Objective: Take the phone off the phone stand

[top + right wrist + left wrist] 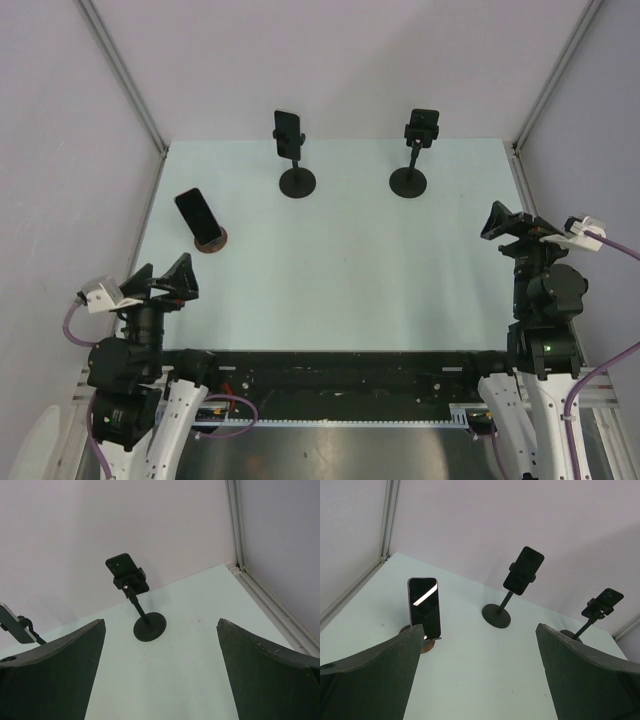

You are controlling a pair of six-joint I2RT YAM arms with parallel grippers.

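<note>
over a pale table, the left gripper and right gripper are gaping empty at the near edge, while the left phone, centre phone and right phone are sitting in stands, well apart from the fingers.

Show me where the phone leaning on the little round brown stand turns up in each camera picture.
Top external: the leaning phone is at the left of the table, near the side wall.
Left wrist: left of centre.
Right wrist: not in it.
Shared landmark: the right pole stand, in all three views; far right in the left wrist, centre-left in the right wrist.
</note>
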